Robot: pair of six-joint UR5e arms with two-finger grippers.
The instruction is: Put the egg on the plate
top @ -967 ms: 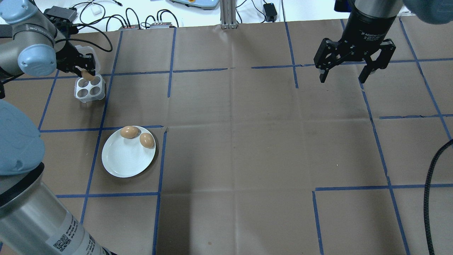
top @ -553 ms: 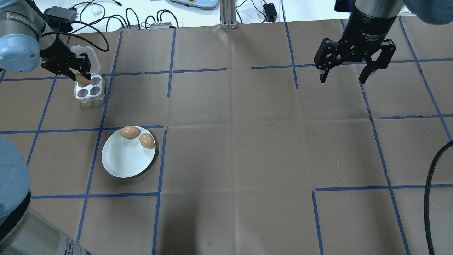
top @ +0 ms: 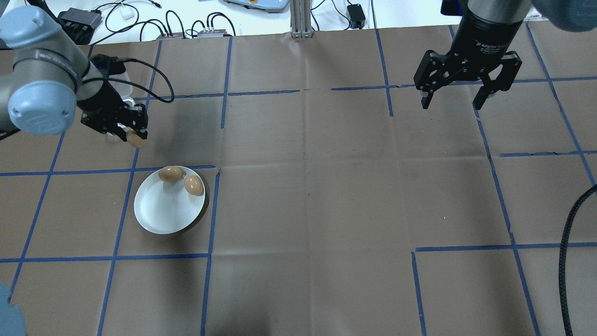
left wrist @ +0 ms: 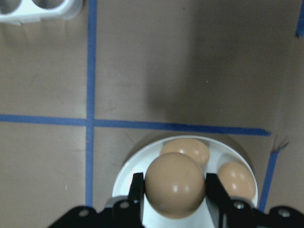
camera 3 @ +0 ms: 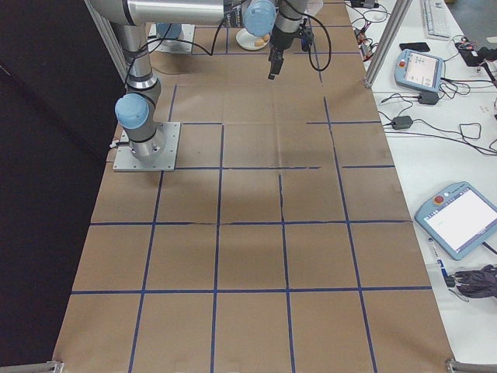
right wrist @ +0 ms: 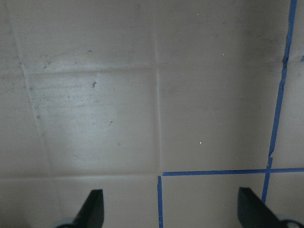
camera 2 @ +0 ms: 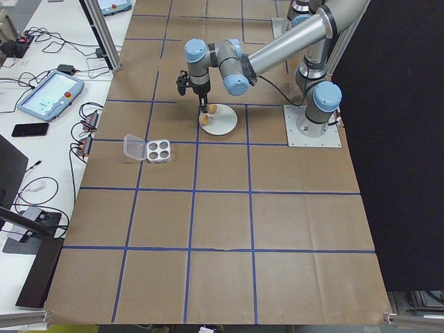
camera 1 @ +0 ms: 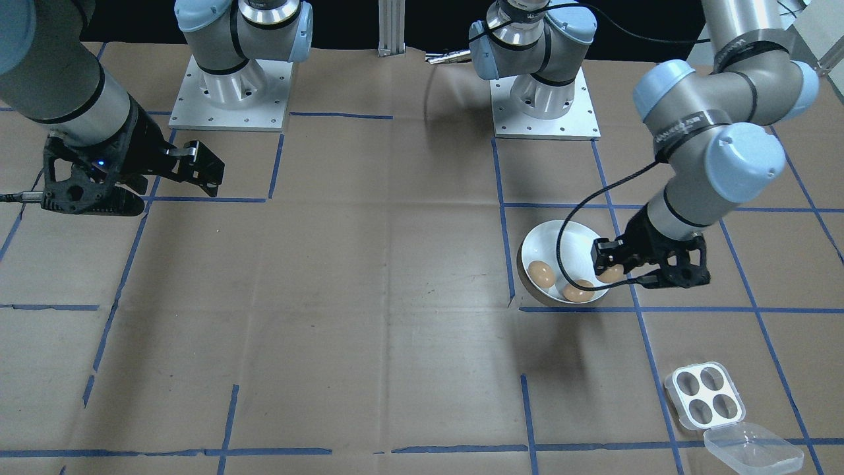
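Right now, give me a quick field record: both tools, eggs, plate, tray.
left tool: shut on an egg, held above the table between tray and plate
right tool: open, empty, over bare table on the far side
plate: white, holds two brown eggs near one rim
tray: clear four-cup, all four cups empty, lid hinged open
eggs total in view: three
task status: third egg not yet on plate

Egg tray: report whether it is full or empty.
Empty. All four cups of the egg tray show bare in the front-facing view, its lid hinged open beside it.
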